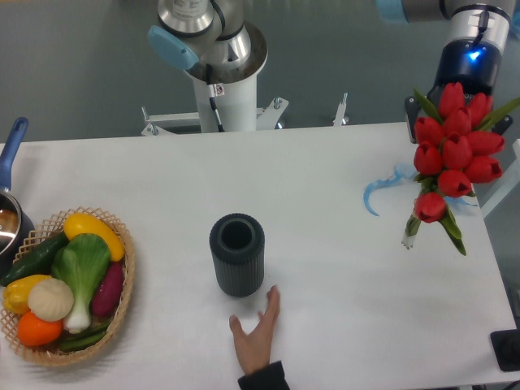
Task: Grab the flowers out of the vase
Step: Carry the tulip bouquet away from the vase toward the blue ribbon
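Over the right end of the surface [325,187] we see the flowers [453,154] held in the air, a cluster of red tulip buds with green leaves and stems pointing down and to the left, clear of the white top. The tool [457,101] sits behind the bunch, mostly hidden by the buds, with a blue light glowing on the arm just above it; it appears to be closed on the flowers (its fingers themselves we cannot make out). Curly blue ribbons [382,191] lie on the surface just left of and partly behind the bunch.

Well apart from the flowers, near the middle of the surface, we find the vase [236,253] standing upright, dark and ribbed, its round mouth showing nothing inside. A human hand [256,331] reaches in, open, over the surface just in front of it, fingertips close to its base. At the left edge sits a wicker basket [122,301] of vegetables, and beside it a pot with a blue handle [10,154].
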Motion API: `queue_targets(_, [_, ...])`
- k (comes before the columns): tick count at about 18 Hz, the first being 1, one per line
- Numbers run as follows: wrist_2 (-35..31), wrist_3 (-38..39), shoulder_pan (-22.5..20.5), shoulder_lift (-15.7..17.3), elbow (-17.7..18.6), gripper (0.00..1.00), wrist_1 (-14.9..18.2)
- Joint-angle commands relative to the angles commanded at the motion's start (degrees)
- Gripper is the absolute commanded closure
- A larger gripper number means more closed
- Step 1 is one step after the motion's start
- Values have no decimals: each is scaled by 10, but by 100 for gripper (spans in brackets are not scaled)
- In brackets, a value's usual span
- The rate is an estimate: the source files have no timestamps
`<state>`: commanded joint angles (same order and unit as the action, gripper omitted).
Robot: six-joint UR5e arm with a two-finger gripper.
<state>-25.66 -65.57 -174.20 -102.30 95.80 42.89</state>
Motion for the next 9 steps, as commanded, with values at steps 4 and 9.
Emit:
queue_targets(4, [-8,-4,3,-6,4,60,0])
queue_targets(9, [-26,-5,6,-6,10,60,0])
